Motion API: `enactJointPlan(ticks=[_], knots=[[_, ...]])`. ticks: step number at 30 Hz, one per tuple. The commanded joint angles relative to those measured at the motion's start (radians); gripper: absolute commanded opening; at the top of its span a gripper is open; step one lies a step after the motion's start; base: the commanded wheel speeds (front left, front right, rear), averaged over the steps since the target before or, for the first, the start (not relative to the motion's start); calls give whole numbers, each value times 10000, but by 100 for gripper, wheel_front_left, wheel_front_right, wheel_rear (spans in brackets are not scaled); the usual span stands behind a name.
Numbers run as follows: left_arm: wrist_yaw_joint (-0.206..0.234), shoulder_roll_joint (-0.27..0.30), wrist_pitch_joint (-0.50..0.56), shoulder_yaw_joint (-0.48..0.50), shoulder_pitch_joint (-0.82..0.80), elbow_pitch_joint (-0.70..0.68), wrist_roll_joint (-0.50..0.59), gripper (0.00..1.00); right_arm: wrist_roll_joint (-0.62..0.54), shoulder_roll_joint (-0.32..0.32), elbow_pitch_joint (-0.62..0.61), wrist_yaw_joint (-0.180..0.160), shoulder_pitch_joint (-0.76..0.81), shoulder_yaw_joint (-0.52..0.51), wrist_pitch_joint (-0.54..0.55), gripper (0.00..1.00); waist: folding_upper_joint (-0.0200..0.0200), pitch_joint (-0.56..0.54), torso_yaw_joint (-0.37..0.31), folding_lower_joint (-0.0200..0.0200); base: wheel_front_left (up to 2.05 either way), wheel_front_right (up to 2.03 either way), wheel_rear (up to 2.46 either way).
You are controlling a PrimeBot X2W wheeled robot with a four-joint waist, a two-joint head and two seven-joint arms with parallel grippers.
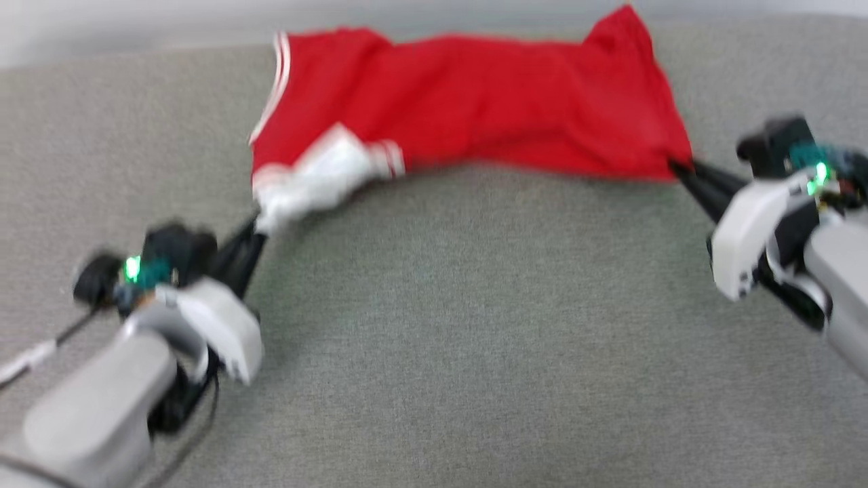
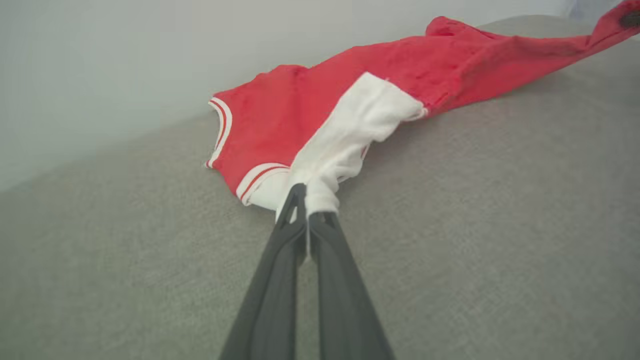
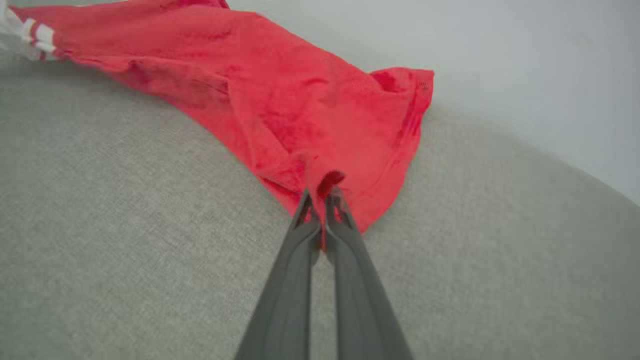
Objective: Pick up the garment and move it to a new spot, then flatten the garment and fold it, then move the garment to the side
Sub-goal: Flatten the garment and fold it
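One garment, two claws, one grey fabric surface. The garment lay stretched between the claws, long axis left-right, sleeve end at the left claw, which was clamped on the white sleeve. The right claw pinched the red hem corner. The left wrist view showed striped trim; the right wrist view showed the hem seam; the head view was blurred.

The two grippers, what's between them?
The red garment stretches between them in the head view, pinched by the left gripper at one end and the right gripper at the other. Nearer, bare grey surface.
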Motion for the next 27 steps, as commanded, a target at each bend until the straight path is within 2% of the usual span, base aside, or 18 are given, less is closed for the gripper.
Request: enactJointPlan(ticks=[1, 9, 15, 20, 25, 27], knots=[[254, 160, -58, 58, 567, -376, -308, 0, 176, -144, -101, -7, 401, 22, -98, 0, 0, -478, -25, 1, 0, 0, 0], [1812, 1124, -27, -20, 3573, -2517, -1281, 0, 901, -884, -706, -7, 2506, 196, -356, 0, 0, -1401, -122, 1, 0, 0, 0], [2704, 1225, -51, 69, 5515, -3588, -2068, 0, 1149, -1268, -1105, -7, 4063, 105, -528, 0, 0, -2090, -219, 1, 0, 0, 0], [2982, 948, -65, 148, 6846, -3951, -2355, 0, 1351, -1492, -1451, -7, 5360, -163, -642, 0, 0, -2570, -175, 1, 0, 0, 0], [2983, 702, -68, 295, 7872, -3988, -2477, 0, 1259, -1712, -1713, -7, 6334, -518, -607, 0, 0, -2820, -208, 1, 0, 0, 0], [3015, 778, -59, 399, 8157, -3944, -2433, 0, 1250, -1802, -1865, -7, 6652, -674, -517, 0, 0, -2867, -196, 1, 0, 0, 0]])
